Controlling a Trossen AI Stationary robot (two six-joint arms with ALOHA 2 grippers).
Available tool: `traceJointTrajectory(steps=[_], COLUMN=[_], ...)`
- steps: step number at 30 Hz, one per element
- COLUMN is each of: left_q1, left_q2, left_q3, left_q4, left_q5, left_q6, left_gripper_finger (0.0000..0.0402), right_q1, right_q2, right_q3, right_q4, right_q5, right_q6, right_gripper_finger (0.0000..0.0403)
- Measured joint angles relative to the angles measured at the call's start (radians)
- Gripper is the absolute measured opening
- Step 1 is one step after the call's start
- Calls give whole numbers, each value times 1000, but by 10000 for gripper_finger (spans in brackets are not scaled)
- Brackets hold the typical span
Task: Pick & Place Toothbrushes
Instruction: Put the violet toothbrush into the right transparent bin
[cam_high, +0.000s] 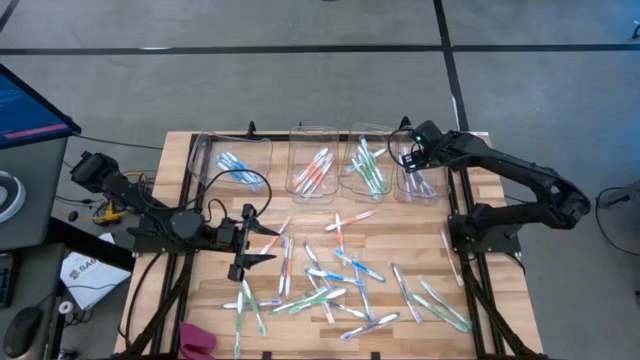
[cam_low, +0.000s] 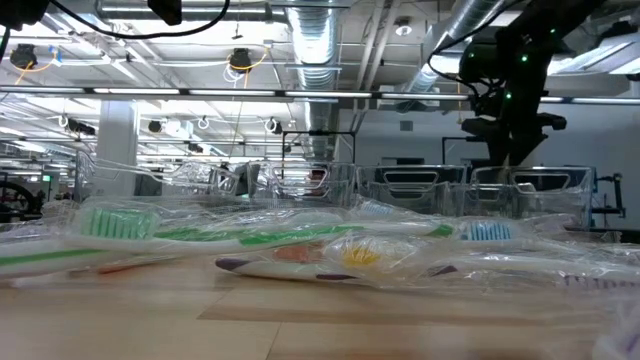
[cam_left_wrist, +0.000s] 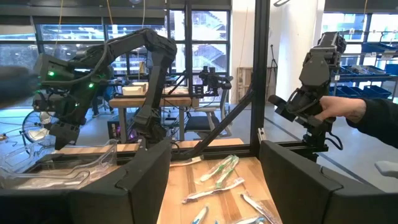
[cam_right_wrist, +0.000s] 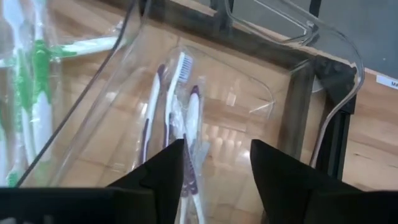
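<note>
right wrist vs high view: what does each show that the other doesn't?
Right wrist only: purple-accented white toothbrushes seen close, lying inside the clear plastic bin, with the right tool open just above them.

High only: the left tool open over the wooden slat table, the loose pile of slim plastic toothbrushes, the bin of blue-accented toothbrushes and the bin of orange-accented toothbrushes.

Both: the right-end bin, the purple-accented brushes in it, and the neighbouring green-accented toothbrushes.
</note>
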Motion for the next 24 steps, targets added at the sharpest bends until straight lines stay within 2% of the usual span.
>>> traceJointTrajectory(steps=[7,14,24], left_q1=[0,0,1], left_q2=[0,0,0], left_q3=[0,0,0], left_q4=[0,-1,-1], left_q5=[0,0,0], left_q6=[0,-25,-52], left_gripper_finger=[241,241,241], right_q1=[53,155,257], right_q2=[-101,-208,-222], right_q3=[1,1,1], right_q4=[1,9,8], right_q5=[-3,-5,-7], right_q6=[-13,-13,-13], right_gripper_finger=[181,173,174])
